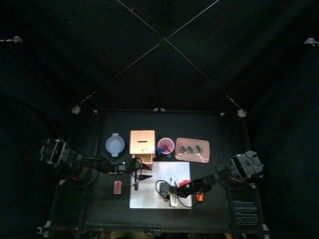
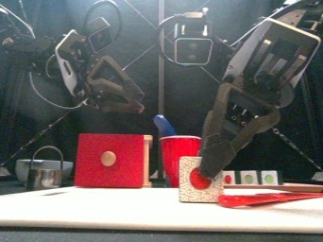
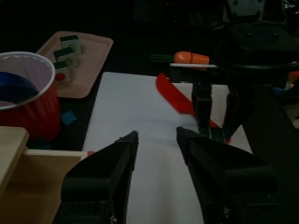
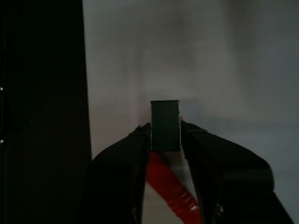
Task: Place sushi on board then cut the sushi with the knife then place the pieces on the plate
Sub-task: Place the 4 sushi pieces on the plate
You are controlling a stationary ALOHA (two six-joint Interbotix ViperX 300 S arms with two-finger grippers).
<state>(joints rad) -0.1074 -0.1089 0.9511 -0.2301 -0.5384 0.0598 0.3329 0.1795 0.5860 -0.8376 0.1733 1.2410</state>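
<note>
**Right gripper [image 4: 165, 133] closed on a sushi piece [image 2: 194, 181] at the board [image 3: 128, 105], with the tray [image 3: 96, 51] behind it.**

The piece sits low on the board, its red-centred end facing the front. I cannot tell if it touches. The red knife [image 2: 259, 198] lies flat just beside it, toward the right. The tray is past the board's back edge, so I judge the carry goes backward and the right arm is the nearer one. The tray already holds some pieces [image 3: 66, 54], and the cup [image 2: 180, 156] holds the blue knife [image 2: 164, 125]. The left gripper [image 3: 156, 136] hovers over the board's left side with jaws apart and empty.
</note>
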